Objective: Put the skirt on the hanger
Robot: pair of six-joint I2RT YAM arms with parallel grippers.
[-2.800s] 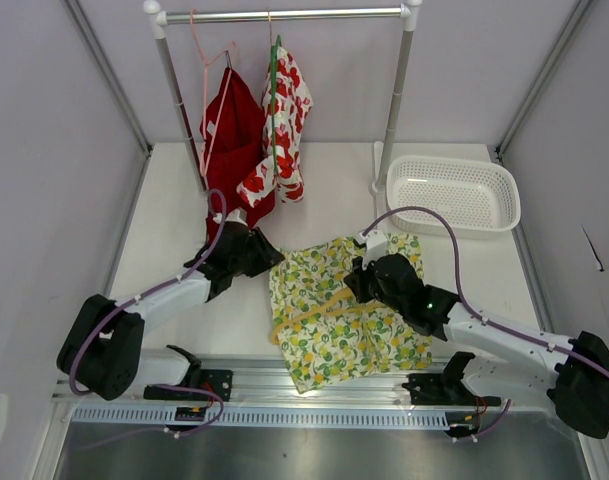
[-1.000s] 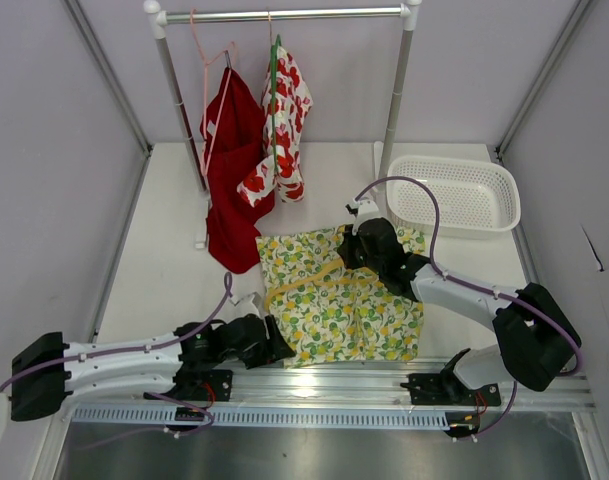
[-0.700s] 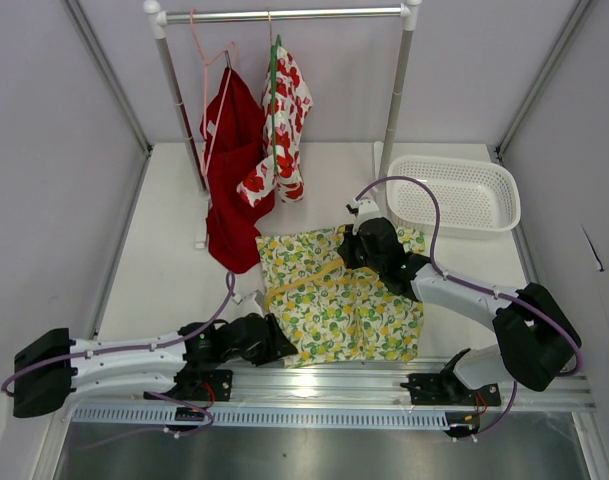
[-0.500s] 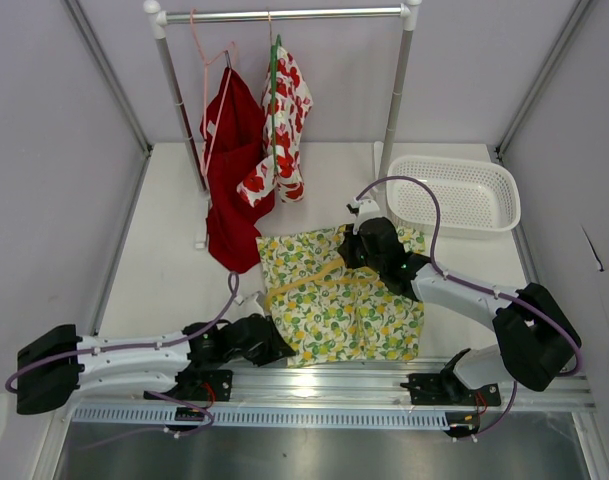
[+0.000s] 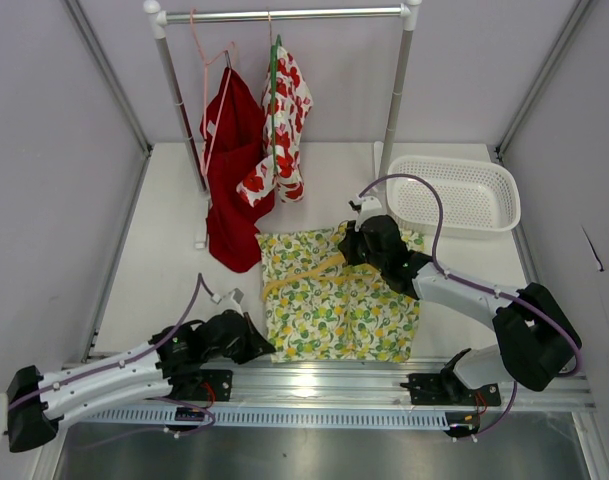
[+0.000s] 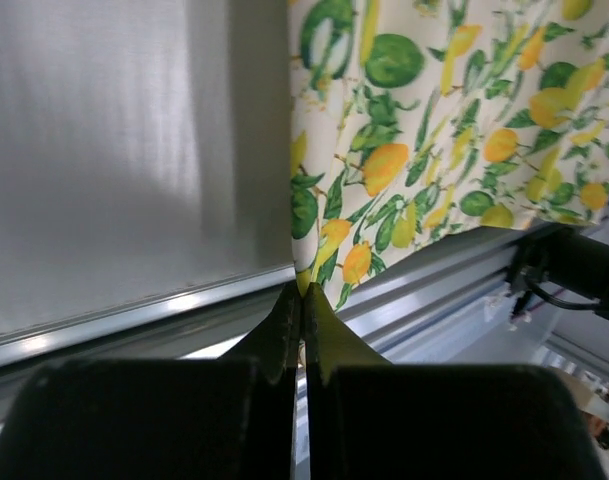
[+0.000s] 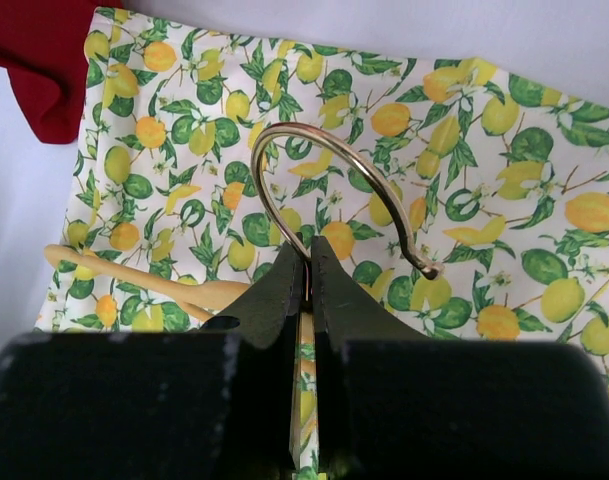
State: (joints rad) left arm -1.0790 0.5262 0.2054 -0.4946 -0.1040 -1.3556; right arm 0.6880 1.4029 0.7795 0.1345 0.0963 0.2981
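White tabletop [image 5: 164, 230] — skirt [image 5: 334, 305] flat, left gripper [image 6: 302, 298] pinching its near corner; right gripper [image 7: 306, 285] clamps the hanger [image 7: 154, 283] by its neck, bar slanting near-left.

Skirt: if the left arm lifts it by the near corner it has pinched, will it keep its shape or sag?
Probably sags: the skirt lies flat and wrinkled, and its corner folds thin in the closed left end effector. Likely light, being thin cloth. The hanger lying on it may get dragged along.
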